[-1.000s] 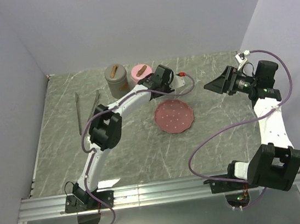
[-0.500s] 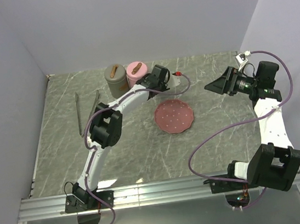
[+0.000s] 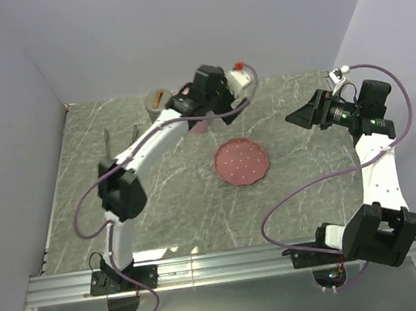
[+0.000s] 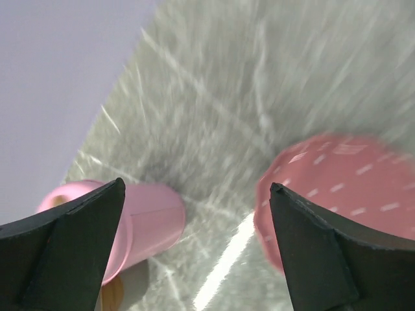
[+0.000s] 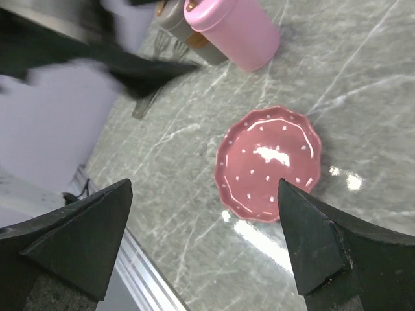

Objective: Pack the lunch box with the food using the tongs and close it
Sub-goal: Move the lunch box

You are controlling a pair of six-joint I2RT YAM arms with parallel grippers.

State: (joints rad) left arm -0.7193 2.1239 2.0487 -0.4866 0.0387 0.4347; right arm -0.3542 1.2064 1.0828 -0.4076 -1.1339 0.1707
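1. The left arm (image 3: 149,144) and the right arm (image 3: 379,171) are built alike: slim white link shells between bulky black joint housings.
2. Each carries a thin purple line. The left cable (image 3: 84,218) loops loosely beside its links, and the right cable (image 3: 290,198) swings out in a wide curve.
3. A small red cap (image 3: 239,65) sits on the left wrist's white end, and a little white plug (image 3: 341,71) tops the right wrist.
4. The left gripper (image 4: 196,188) and the right gripper (image 5: 205,184) have matte black fingers (image 4: 65,246) — plain wedges with flat faces and sharp corners.
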